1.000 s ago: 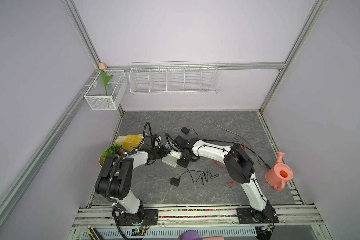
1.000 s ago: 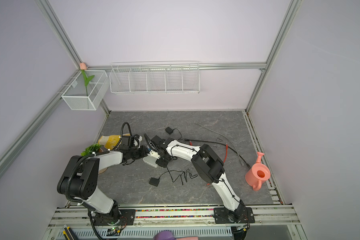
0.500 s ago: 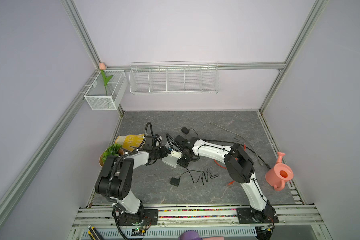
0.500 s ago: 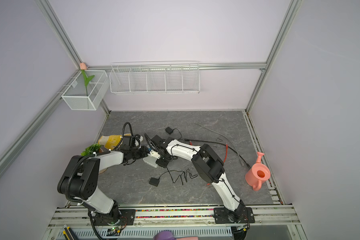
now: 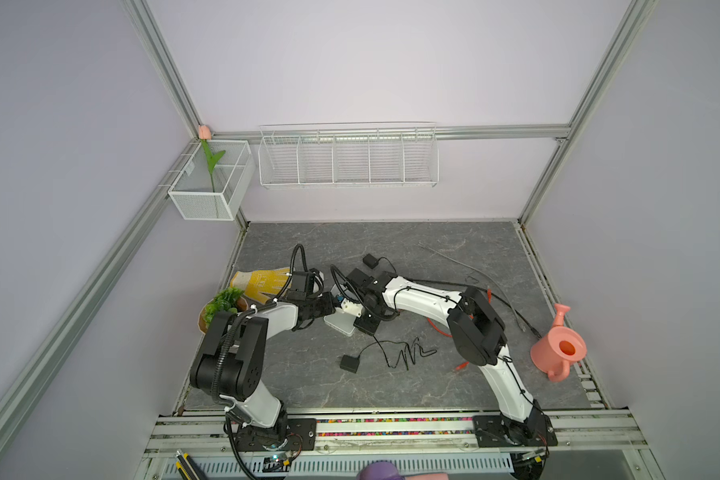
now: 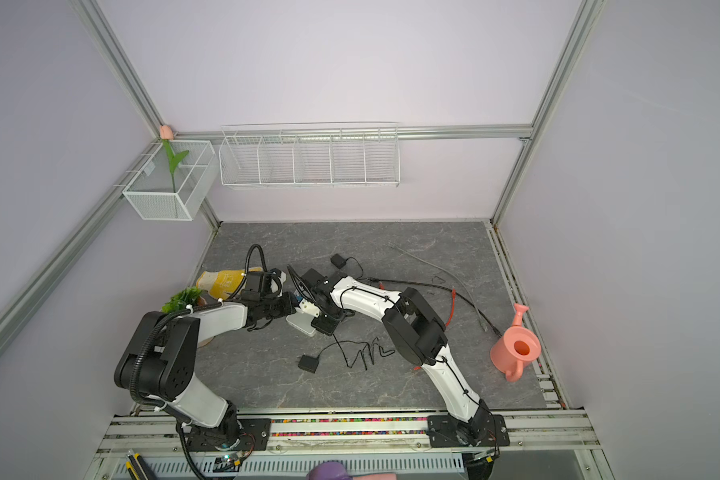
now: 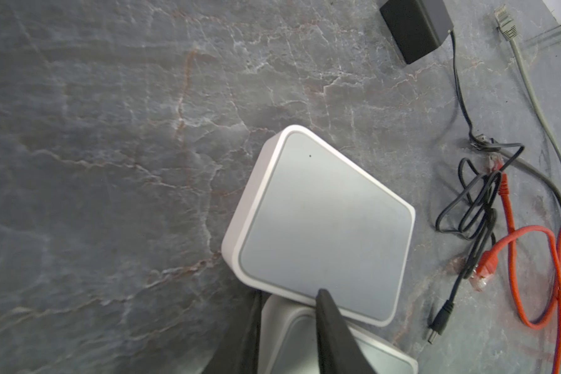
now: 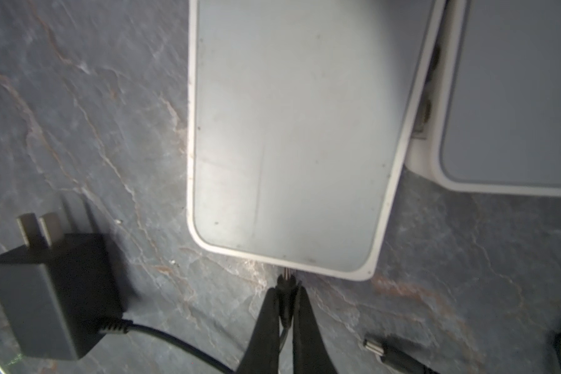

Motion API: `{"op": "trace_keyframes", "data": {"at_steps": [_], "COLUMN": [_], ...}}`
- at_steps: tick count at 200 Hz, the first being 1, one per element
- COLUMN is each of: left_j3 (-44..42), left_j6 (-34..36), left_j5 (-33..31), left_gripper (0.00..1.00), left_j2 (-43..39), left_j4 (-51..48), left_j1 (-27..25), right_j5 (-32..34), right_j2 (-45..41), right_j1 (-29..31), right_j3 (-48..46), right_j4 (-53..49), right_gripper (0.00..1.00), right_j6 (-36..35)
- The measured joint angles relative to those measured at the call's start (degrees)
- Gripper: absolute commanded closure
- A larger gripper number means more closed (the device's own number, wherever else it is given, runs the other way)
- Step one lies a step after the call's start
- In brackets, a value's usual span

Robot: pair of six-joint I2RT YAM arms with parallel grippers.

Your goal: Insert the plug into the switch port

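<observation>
The small black barrel plug [image 8: 285,288], metal tip forward, meets the short edge of the flat, white, round-cornered switch [image 8: 289,129].

Three plain pale-lilac walls [image 5: 371,62] close the cell, the back one facing both top views, the side ones slanting outward; slim silver aluminium frame posts [image 5: 171,87] rise along the two back corners; a matching horizontal aluminium rail [image 5: 495,132] crosses the back wall; from it hangs a long white wire basket split into compartments [image 5: 348,166]; a white perforated-metal box [image 5: 202,205] hangs on the left wall's rail, close to the corner; the floor is a dark grey stone-look slab [image 5: 350,241] with pale veins and faint rust-brown streaks; silver slotted aluminium rails [image 5: 391,430] edge its front; the light is soft and even, the shadows faint.
</observation>
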Motion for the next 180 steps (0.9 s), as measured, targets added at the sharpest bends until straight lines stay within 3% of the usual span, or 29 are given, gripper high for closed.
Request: {"op": "trace_keyframes", "data": {"at_steps": [136,180], "left_j3": [-0.2,-0.2], "left_j6": [0.0,-0.1], "left_j5": [-2.1,-2.1], "left_gripper": [0.70,0.74], "left_j2": [-0.4,-0.4], "left_j4": [0.2,0.2], "left_j1": [0.1,0.1], "right_j5": [-0.2,-0.3], "right_j2": [1.7,1.7], "right_j1": [-0.2,-0.3], "right_j3": [1.8,1.8], "right_j4": [-1.0,-1.0], "right_gripper": [0.94,0.94], "right_j6": [0.2,0.3]}}
